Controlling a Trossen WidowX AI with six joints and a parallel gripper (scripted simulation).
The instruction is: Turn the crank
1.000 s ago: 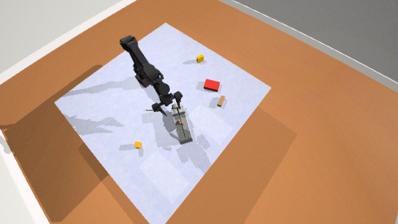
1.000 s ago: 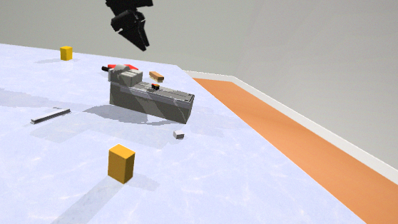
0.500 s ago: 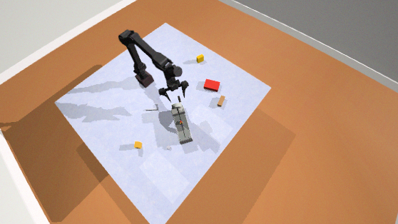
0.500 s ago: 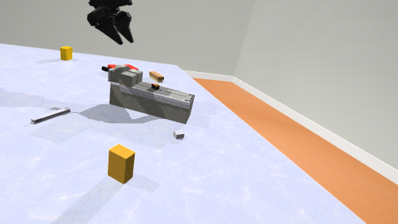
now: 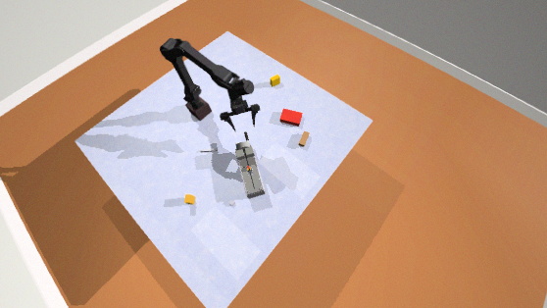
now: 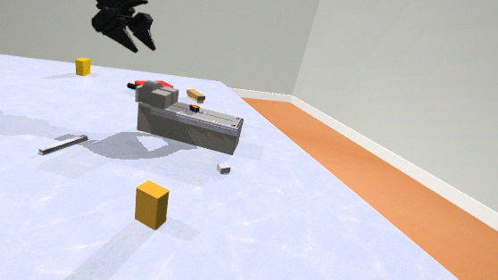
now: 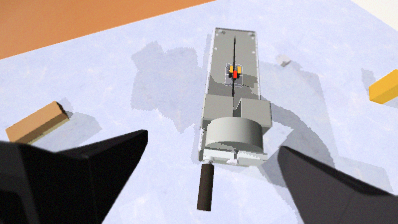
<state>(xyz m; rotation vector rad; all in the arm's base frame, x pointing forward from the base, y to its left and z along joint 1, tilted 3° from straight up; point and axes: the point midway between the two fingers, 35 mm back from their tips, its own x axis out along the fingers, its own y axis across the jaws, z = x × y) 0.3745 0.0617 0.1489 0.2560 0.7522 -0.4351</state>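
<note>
Fingers wide, empty; handle (image 7: 205, 187) pointing toward them.

The arm (image 5: 206, 66) is matte black all over, built of slim, boxy links with rounded joint housings, standing on a dark maroon base block (image 5: 202, 112). Its gripper (image 5: 240, 118) carries 2 black, wedge-shaped fingers tapering to points.

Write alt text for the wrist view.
Open, empty jaws frame a grey crank machine below, its dark handle nearest the camera. The red pointer sits between two brass marks on the slide, with a brown block at left.
</note>
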